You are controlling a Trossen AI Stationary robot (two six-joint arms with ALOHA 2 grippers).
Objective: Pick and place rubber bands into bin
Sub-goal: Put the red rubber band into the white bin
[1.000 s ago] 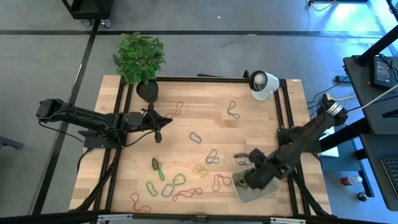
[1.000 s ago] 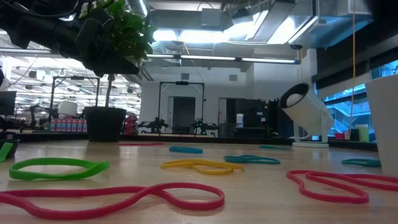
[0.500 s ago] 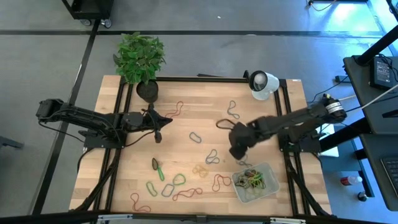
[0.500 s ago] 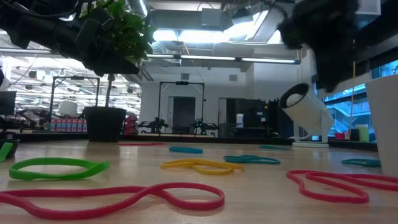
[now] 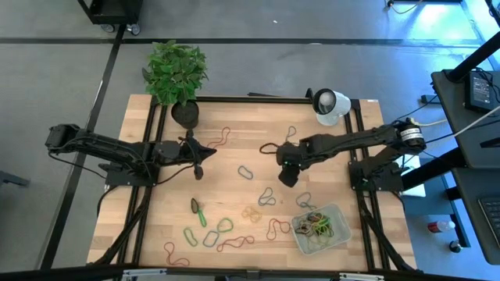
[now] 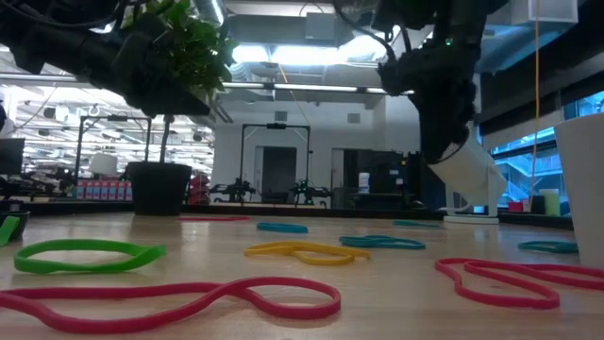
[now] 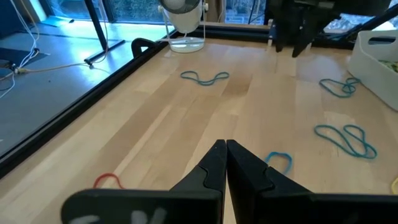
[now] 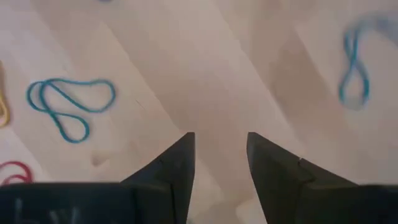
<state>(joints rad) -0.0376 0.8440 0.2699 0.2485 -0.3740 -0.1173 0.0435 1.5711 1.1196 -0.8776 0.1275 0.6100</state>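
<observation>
- The left gripper (image 5: 198,173) hangs over the left half of the light wooden table (image 5: 234,117), its two dark fingers (image 7: 214,163) pressed together with nothing between them.
- The right gripper (image 5: 286,179) is stretched out over the middle of the table, right of centre. Its two dark fingers (image 8: 175,167) stand apart with a clear gap, holding nothing, above bare wood.
- Loose thin rubber bands lie scattered on the table; about thirteen can be counted from above, though the small ones are hard to separate.
- On the left: a red band (image 5: 221,136) far, a dark green one (image 5: 196,209) near, several green loops (image 5: 219,228) and two red ones (image 5: 235,243) along the near edge.
- Around the middle: a teal band (image 5: 245,171) left of the right gripper, a teal twisted loop (image 5: 267,195) just near it, a yellow one (image 5: 251,212) nearer still.
- A teal band (image 5: 293,138) lies on the far side of the right gripper.
- One small translucent pale-grey plastic bin (image 5: 336,238) sits at the near right, well apart from the right gripper, holding a tangle of coloured bands (image 5: 319,225).
</observation>
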